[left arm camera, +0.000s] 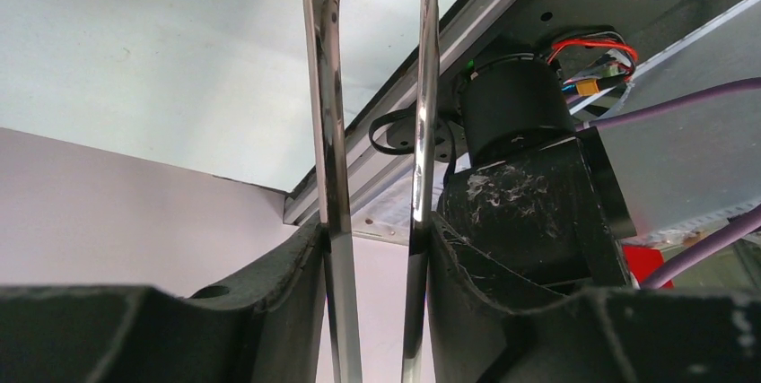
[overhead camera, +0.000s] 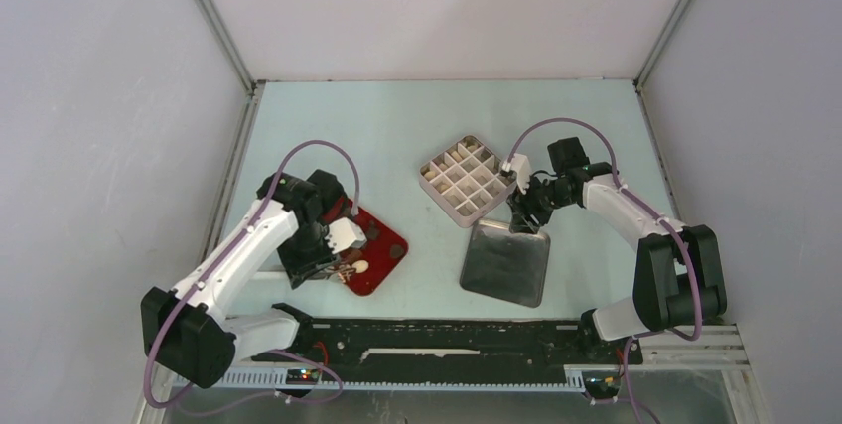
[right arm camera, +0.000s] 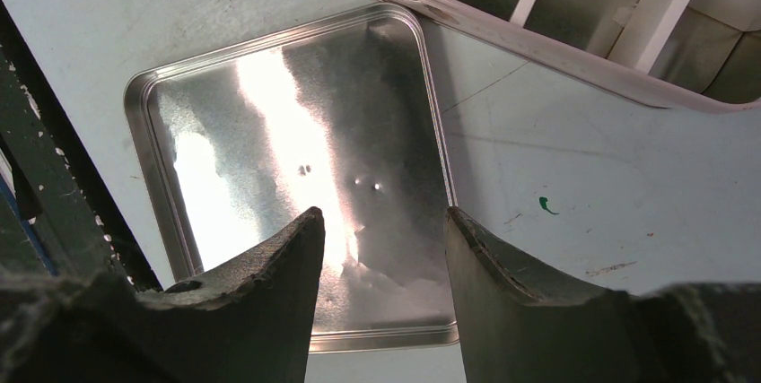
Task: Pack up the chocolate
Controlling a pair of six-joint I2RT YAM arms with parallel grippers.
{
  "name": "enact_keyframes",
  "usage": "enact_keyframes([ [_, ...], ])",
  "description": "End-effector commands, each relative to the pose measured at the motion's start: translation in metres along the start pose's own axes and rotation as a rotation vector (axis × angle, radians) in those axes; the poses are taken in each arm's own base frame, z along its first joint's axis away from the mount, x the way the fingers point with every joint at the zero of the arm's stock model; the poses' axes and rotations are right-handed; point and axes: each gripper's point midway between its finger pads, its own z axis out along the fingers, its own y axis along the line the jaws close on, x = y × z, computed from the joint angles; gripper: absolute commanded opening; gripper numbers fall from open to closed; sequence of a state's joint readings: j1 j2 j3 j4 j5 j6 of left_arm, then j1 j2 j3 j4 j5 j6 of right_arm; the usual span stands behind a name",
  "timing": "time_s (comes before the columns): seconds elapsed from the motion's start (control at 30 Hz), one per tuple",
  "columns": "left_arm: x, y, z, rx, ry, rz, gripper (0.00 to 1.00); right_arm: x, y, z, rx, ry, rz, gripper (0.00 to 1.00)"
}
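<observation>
Tray [overhead camera: 385, 243] sits left of centre on the table [overhead camera: 417, 116], chocolate [overhead camera: 359, 266] lying at its near end, right beside the left gripper [overhead camera: 320, 263], tongs [left arm camera: 328, 114] between its fingers. Over to the right, well apart, stands the divided box [overhead camera: 465, 179]. Just in front of its near corner lies the flat tin [overhead camera: 506, 265], right gripper [right arm camera: 381, 214] above the tin's far edge

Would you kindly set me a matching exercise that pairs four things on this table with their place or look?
Things:
1 red tray
2 divided box
3 silver tray
4 tongs

Descriptions:
a shiny, under the right tool
b held in the left tool
c white compartments
d carries chocolate

Pairs: 1-d, 2-c, 3-a, 4-b.
</observation>
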State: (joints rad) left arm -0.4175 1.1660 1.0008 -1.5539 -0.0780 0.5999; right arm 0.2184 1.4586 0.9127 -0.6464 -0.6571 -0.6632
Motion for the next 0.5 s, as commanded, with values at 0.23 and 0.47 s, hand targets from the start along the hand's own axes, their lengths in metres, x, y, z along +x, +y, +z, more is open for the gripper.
enact_keyframes([
  [0.23,-0.003,0.024,-0.024,-0.124,-0.019,-0.005,0.45,-0.014,-0.005,-0.005,0.017,-0.02,-0.038,0.54],
  [0.47,-0.004,0.017,-0.014,-0.075,-0.005,0.006,0.47,-0.013,-0.005,-0.005,0.018,-0.021,-0.037,0.54],
])
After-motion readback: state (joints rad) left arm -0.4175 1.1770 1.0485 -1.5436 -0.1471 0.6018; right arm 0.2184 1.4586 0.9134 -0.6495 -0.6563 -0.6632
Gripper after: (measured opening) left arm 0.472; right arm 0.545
